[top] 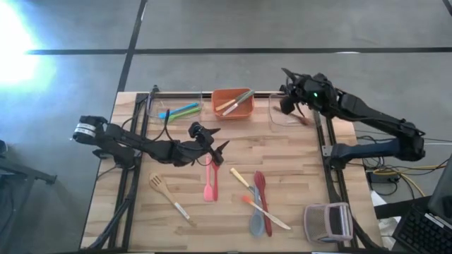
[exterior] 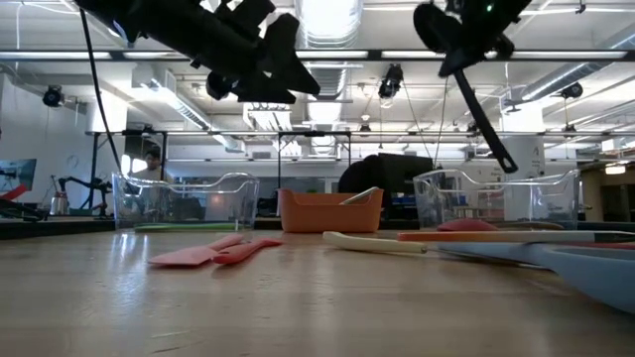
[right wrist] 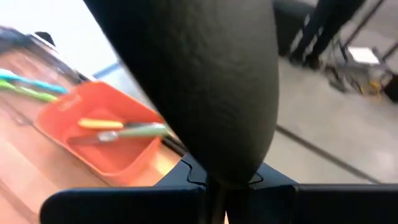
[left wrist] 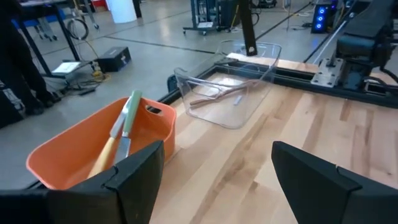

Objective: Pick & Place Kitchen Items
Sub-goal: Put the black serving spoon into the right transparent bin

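- Wooden butcher-block table (top: 282,152) sits on a grey concrete floor, with three bins along its far edge: a clear left bin (top: 159,107), an orange bin (top: 233,104) in the middle and a clear right bin (top: 286,113).
- Bins already hold sorted utensils: a blue and a green one (top: 180,111) lie in the left bin, and wood-handled ones (top: 234,101) rest tilted in the orange bin, which suggests the task is partly done.
- Right gripper (top: 293,99) hangs over the right clear bin, its fingers pressed together on a black long-handled utensil (exterior: 486,119) that dangles downward, apparently poised so the piece falls inside the walls.
- Left gripper (top: 215,150) hovers with its fingers spread wide and nothing between them, high above the table, probably lining up the next pick.
- Loose on the near half of the table lie a wooden fork (top: 169,199) apart on the left, and a red spoon (top: 260,189), a grey spatula (top: 256,220) and a pale-handled one (top: 265,213), these three overlapping right of the middle, so they may need care to separate.
- A clear container (top: 328,222) stands at the near right corner.
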Controlling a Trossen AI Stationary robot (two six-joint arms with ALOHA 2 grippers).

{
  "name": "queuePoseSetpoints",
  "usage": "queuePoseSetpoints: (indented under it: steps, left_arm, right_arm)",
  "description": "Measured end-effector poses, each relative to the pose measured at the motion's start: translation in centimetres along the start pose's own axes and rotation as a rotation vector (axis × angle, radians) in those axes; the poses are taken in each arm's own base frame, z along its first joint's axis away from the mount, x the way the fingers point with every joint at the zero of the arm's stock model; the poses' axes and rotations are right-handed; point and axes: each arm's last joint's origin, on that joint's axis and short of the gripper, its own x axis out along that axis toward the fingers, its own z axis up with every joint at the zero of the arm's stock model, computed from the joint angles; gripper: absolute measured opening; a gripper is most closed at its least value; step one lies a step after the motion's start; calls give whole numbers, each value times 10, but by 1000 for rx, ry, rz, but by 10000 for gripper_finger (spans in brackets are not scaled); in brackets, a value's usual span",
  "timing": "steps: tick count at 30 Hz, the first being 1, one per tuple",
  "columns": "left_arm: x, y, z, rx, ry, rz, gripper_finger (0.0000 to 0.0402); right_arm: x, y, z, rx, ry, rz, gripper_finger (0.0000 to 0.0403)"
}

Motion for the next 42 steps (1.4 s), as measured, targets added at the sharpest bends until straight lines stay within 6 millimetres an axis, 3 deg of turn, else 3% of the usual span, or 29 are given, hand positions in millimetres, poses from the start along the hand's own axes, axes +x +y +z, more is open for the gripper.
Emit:
queuePoseSetpoints:
  steps: [11, 19, 25, 33, 42]
  left_arm:
    - [0, 1, -5, 20, 41, 2, 298]
    - [0, 1, -9, 36, 69, 7, 298]
    - [0, 2, -13, 56, 103, 13, 298]
    - [0, 3, -14, 55, 110, 16, 298]
    - [0, 3, -14, 57, 114, 16, 298]
  right_arm:
    - [60, -21, 11, -25, 266, -59, 11]
    - [101, -16, 17, -91, 400, -75, 11]
    - [131, -16, 5, -98, 491, -41, 11]
    - [151, -24, -13, -90, 583, -6, 11]
    - [156, -23, -23, -137, 670, 45, 11]
